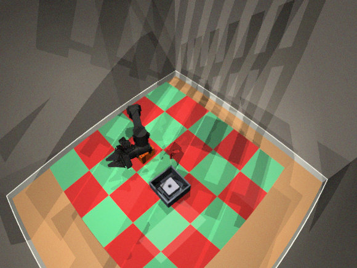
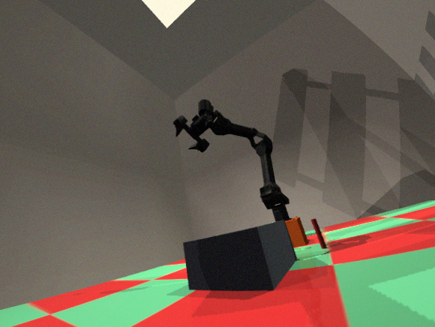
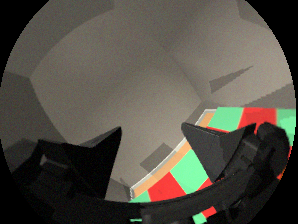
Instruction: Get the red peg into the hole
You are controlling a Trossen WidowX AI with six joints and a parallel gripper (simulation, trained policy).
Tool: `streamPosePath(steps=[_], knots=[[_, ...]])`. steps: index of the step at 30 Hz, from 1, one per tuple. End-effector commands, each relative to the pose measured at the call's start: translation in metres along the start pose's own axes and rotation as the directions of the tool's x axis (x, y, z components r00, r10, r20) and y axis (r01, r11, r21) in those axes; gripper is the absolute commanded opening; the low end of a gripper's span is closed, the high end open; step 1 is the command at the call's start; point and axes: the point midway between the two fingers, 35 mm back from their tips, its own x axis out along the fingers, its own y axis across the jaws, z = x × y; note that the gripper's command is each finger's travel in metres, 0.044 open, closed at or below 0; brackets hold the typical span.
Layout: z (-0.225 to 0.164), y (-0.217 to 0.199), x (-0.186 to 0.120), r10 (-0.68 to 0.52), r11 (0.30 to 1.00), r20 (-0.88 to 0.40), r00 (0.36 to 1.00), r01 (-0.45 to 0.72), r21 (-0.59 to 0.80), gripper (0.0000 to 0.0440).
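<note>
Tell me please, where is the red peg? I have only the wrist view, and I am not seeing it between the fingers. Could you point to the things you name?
Observer: The exterior view shows the red peg (image 1: pixel 171 156) (image 2: pixel 319 233) standing on the checkered surface, outside the open box (image 1: pixel 159 195) (image 2: pixel 225 262).

Operator: Thank you. And the hole in the plate, is something inside it?

Observer: No peg is in it. From the top, the pale plate (image 1: pixel 173 190) at the bottom of the box shows its hole as a bare dark spot.

Operator: Is my gripper low, near to the peg?

Observer: No, the exterior view shows the gripper (image 1: pixel 118 164) (image 2: pixel 183 142) (image 3: pixel 152 128) raised well above the box's rim, with its fingers apart.
</note>
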Motion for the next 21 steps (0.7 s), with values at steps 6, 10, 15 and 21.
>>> streamPosePath(steps=[6, 10, 15, 21], knots=[[-0.033, 0.003, -0.012, 0.059, 0.983, -0.099, 0.993, -0.075, -0.170, 0.0440], [-0.059, 0.004, -0.025, 0.094, 0.954, -0.181, 0.979, -0.141, -0.265, 0.0440], [-0.092, 0.002, -0.045, 0.127, 0.902, -0.291, 0.948, -0.233, -0.365, 0.0440], [-0.129, -0.006, -0.075, 0.146, 0.819, -0.428, 0.892, -0.352, -0.454, 0.0440]])
